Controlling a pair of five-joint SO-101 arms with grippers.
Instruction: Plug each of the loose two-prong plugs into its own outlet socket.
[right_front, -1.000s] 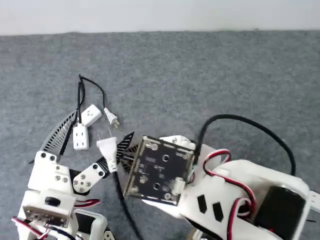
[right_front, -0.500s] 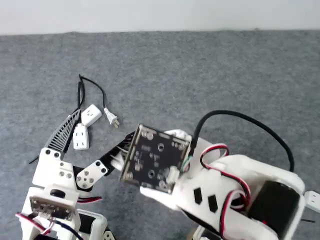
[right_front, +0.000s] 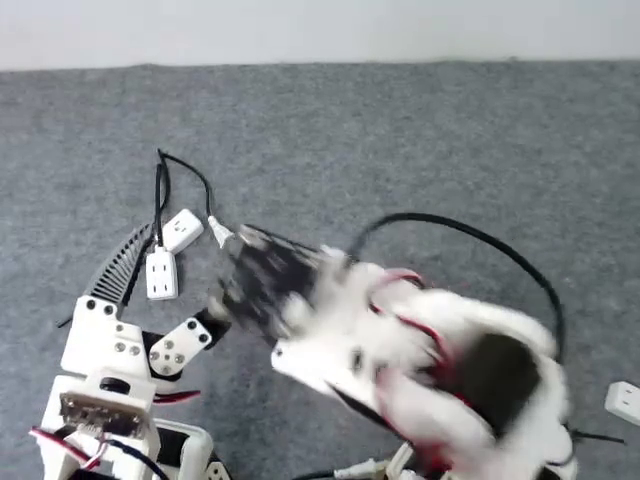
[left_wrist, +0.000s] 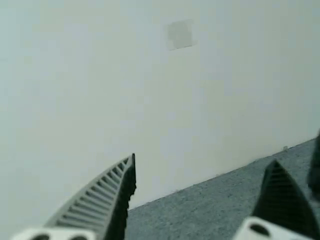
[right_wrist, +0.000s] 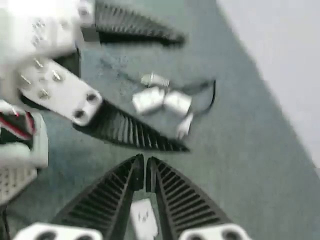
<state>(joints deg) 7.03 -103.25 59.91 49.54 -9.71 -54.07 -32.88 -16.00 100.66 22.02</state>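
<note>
Grey felt covers the table (right_front: 450, 140), and a plain white wall (right_front: 320, 30) stands behind it. Two white sockets lie close together at the left of the high view. The near socket (right_front: 161, 274) has its long axis running towards the wall, while the far socket (right_front: 182, 229) lies slanted. Just beside that one a white plug (right_front: 219, 236) lies flat and slanted, its black cord (right_front: 185, 170) looping off wallward. The left claw (left_wrist: 202, 160) gapes wide and empty near the sockets. The right claw (right_wrist: 145, 162) has its tips almost touching. A white piece (right_wrist: 142, 218) shows between its fingers; gripped or not, I cannot tell.
</note>
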